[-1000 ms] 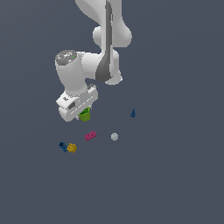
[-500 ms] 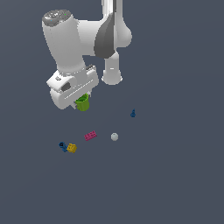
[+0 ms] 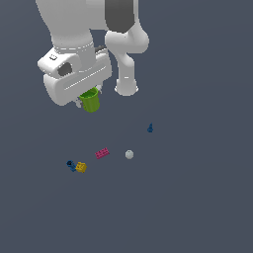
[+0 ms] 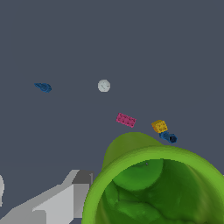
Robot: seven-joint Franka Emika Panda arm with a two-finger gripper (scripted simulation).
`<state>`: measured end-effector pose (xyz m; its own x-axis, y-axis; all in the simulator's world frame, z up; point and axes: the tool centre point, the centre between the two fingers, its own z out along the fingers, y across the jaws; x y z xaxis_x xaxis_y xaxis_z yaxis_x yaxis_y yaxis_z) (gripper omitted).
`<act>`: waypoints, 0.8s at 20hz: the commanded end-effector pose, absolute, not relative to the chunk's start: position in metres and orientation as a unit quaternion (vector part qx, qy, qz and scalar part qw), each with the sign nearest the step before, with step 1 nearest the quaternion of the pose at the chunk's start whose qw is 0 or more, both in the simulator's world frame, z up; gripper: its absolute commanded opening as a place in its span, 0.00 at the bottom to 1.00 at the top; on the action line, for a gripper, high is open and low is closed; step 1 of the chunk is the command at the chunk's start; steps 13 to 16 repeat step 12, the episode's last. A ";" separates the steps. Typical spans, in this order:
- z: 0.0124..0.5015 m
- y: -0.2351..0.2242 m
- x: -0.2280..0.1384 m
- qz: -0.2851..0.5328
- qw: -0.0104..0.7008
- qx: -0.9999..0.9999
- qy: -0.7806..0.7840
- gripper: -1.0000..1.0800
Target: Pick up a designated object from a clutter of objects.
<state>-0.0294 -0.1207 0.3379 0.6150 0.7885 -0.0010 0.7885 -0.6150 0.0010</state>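
The lime-green cup [image 3: 91, 101] hangs well above the floor, held under the white hand of the arm. My gripper [image 3: 89, 98] is shut on it, with the fingers mostly hidden behind the hand's body. In the wrist view the green cup [image 4: 153, 188] fills the near part of the picture, its hollow top facing the camera, and a grey finger [image 4: 65, 201] lies beside it. The rest of the clutter stays on the floor below: a pink studded brick [image 3: 102, 153], a yellow block [image 3: 81, 167], a dark blue piece [image 3: 71, 165] touching it, and a pale grey ball [image 3: 129, 154].
A second dark blue piece [image 3: 150, 128] stands apart toward the exterior view's right. The arm's white base link [image 3: 126, 74] rises behind the gripper. The floor is a plain dark grey surface [image 3: 197, 197].
The arm has risen with the green cup in its gripper, and the hand now sits higher and larger in the exterior view. The items on the floor have not moved.
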 end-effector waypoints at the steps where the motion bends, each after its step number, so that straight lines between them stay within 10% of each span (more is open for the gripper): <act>1: 0.354 -0.119 -0.027 0.000 0.000 0.899 0.439 0.00; 16: 0.380 -0.116 -0.020 0.000 0.000 0.898 0.439 0.00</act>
